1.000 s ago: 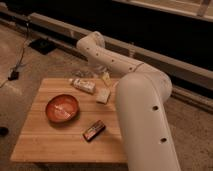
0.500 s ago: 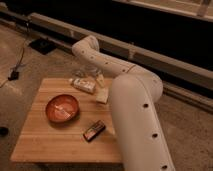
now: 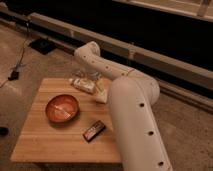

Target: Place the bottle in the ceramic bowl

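The orange-red ceramic bowl point(image 3: 62, 108) with pale streaks inside sits on the left half of the wooden table point(image 3: 45, 142). The pale slender bottle point(image 3: 83, 84) lies on its side near the table's far edge, just behind and to the right of the bowl. My white arm point(image 3: 130, 107) reaches up from the lower right, bends at its elbow point(image 3: 88, 51) and comes down near the bottle. My gripper point(image 3: 84, 75) is at the far table edge, near the bottle and partly hidden by the arm.
A flat cream block lies right of the bottle, against my arm. A small dark red oblong object point(image 3: 93, 131) lies near the table's front right. Dark cables and a box point(image 3: 41, 45) lie on the floor at the far left.
The arm's elbow has swung left and the gripper has come down near the bottle. The bottle, bowl and other items have not moved.
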